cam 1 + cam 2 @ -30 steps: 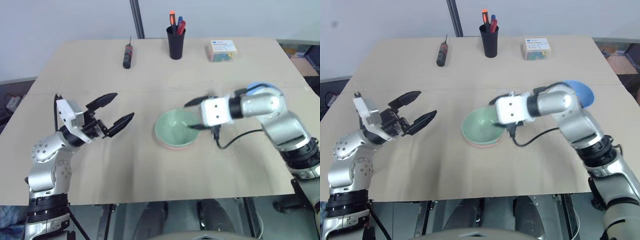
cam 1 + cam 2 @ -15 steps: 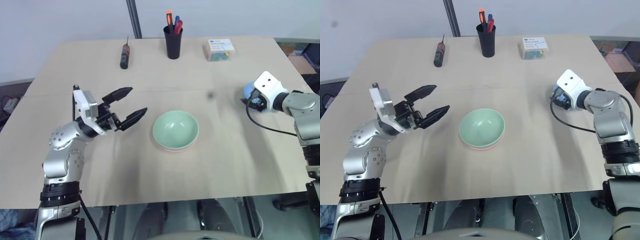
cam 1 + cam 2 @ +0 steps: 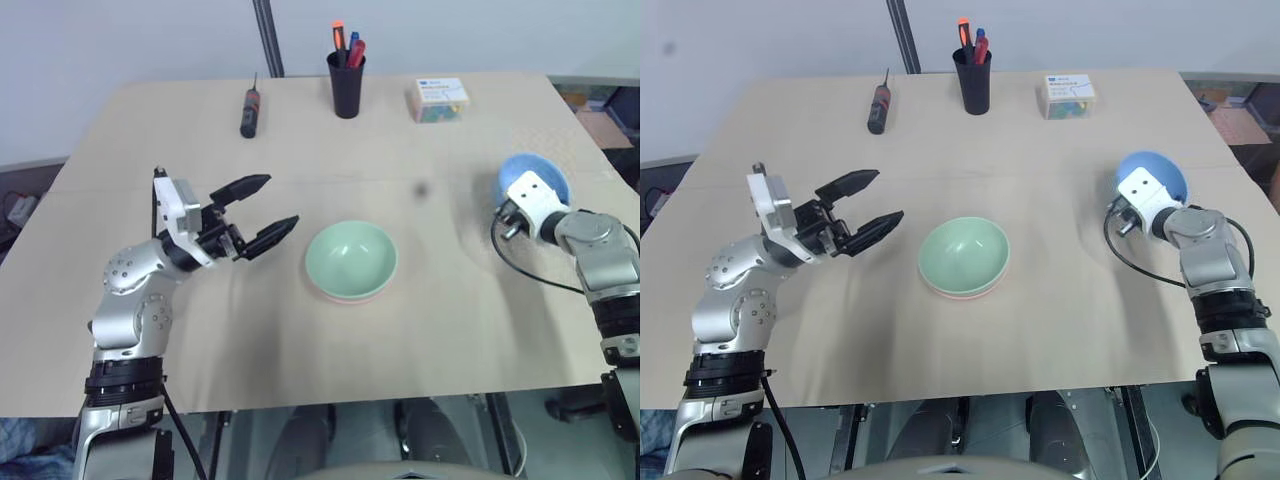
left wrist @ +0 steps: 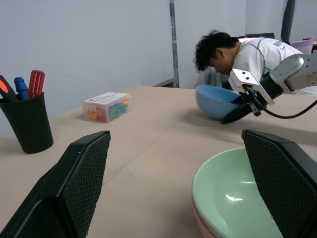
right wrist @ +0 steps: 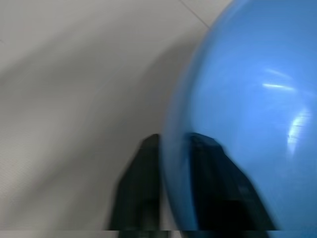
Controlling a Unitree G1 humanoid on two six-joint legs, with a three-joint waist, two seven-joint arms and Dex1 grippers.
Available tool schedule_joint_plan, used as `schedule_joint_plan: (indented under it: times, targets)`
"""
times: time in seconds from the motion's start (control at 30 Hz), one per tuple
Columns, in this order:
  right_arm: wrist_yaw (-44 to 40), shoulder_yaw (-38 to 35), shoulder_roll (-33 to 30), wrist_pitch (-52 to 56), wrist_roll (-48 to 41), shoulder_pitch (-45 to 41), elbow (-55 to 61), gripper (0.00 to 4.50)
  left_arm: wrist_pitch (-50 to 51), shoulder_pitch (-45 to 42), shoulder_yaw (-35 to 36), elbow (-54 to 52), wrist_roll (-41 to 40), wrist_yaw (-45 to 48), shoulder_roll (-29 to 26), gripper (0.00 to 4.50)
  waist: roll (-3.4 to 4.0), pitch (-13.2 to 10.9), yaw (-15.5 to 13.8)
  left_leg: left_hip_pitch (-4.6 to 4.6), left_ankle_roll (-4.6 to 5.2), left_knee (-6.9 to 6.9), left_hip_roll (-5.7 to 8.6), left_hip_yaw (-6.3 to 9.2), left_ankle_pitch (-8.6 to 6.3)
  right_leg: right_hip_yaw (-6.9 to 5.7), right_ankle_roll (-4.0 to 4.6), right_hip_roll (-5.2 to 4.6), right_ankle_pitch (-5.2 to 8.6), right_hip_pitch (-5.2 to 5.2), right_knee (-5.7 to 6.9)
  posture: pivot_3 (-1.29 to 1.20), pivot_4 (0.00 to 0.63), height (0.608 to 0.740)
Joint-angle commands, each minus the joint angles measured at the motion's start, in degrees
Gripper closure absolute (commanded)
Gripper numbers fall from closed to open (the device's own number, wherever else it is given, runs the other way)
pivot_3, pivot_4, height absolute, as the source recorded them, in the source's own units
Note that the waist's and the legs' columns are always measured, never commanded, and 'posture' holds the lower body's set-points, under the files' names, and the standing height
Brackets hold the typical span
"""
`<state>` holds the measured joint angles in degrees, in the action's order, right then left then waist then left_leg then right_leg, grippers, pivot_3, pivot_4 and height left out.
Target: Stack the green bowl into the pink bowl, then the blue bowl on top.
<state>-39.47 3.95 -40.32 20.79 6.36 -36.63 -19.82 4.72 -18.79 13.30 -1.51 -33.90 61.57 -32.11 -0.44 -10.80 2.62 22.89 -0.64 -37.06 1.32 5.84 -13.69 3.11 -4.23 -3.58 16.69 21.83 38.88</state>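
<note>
Pinching blue bowl (image 5: 247, 114) rim, right hand (image 5: 174, 148) fingers astride it

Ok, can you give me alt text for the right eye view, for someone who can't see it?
The green bowl sits nested in the pink bowl at the table's centre, while the right gripper has its jaws closed on the blue bowl's rim at the right edge. The left gripper hovers open beside the stack; a pen cup stands at the back.

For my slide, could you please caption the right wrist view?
Right gripper fingers pinch the blue bowl rim.
</note>
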Motion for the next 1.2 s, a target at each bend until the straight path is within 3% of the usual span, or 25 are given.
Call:
schedule_joint_plan:
  times: [0.03,0.47,0.77,0.8,0.83,0.87,1.0,1.2]
  targets:
    - [-5.4,0.44,-0.92,1.72,-2.9,-0.86,10.0,4.4,-1.42,-0.09,0.77,-0.09,-0.02,1.04,-0.86,0.0,0.04,-0.03,-0.02,0.01,0.0,0.0,0.01,-0.01,0.0,0.01,0.0,0.0,0.0,0.01,0.0,0.0,0.15,0.74]
    - [-25.59,5.04,-1.3,3.71,-19.95,-3.44,42.53,4.4,-2.68,1.6,2.22,1.76,0.26,2.95,-2.94,0.0,0.06,-0.04,-0.31,0.08,0.0,-0.01,-0.02,0.45,0.0,-0.08,0.0,-0.06,0.0,0.02,-0.05,0.0,0.15,0.74]
    - [-28.39,15.27,2.48,-3.47,-16.8,-4.67,46.33,4.4,-3.27,1.39,2.28,3.04,0.39,3.51,-4.09,0.0,0.04,-0.03,-0.21,0.08,0.0,-0.03,-0.01,0.53,0.0,-0.15,0.0,-0.07,0.0,0.02,-0.02,0.0,0.15,0.74]
    - [-28.6,16.08,2.83,-3.53,-16.54,-4.73,46.45,3.59,-3.15,1.34,2.22,2.98,0.38,3.44,-4.11,0.0,0.04,-0.03,-0.21,0.08,0.0,-0.03,-0.01,0.52,0.0,-0.14,0.0,-0.06,0.0,0.03,-0.02,0.0,0.15,0.74]
    - [-29.12,16.72,2.8,-3.33,-16.51,-4.62,46.85,3.46,-3.09,1.33,2.2,2.94,0.36,3.4,-4.12,0.0,0.04,-0.03,-0.26,0.08,0.0,-0.03,-0.01,0.52,0.0,-0.14,0.0,-0.06,0.0,0.03,-0.02,0.0,0.15,0.74]
    - [-29.39,17.03,2.77,-3.28,-16.51,-4.5,47.13,2.96,-3.06,1.34,2.21,2.93,0.34,3.39,-4.14,0.0,0.04,-0.03,-0.27,0.09,-0.01,-0.03,-0.01,0.52,0.0,-0.14,0.0,-0.07,0.0,0.04,-0.03,0.0,0.15,0.74]
    - [-27.66,14.8,1.95,-2.16,-16.33,-3.83,45.82,1.68,-2.66,1.6,2.46,2.58,0.54,2.12,-4.02,0.0,0.03,-0.02,-0.41,0.09,-0.01,-0.04,-0.01,0.56,0.0,-0.16,0.0,-0.1,0.0,0.02,-0.03,0.0,0.15,0.74]
    - [-23.88,0.8,0.34,1.48,-23.37,-1.24,35.6,1.68,2.79,3.81,3.12,-0.67,2.51,-5.27,-5.5,0.0,0.03,-0.02,-0.41,0.08,0.0,-0.05,0.04,0.59,0.0,-0.19,0.0,-0.09,0.0,0.0,-0.01,0.0,0.15,0.74]
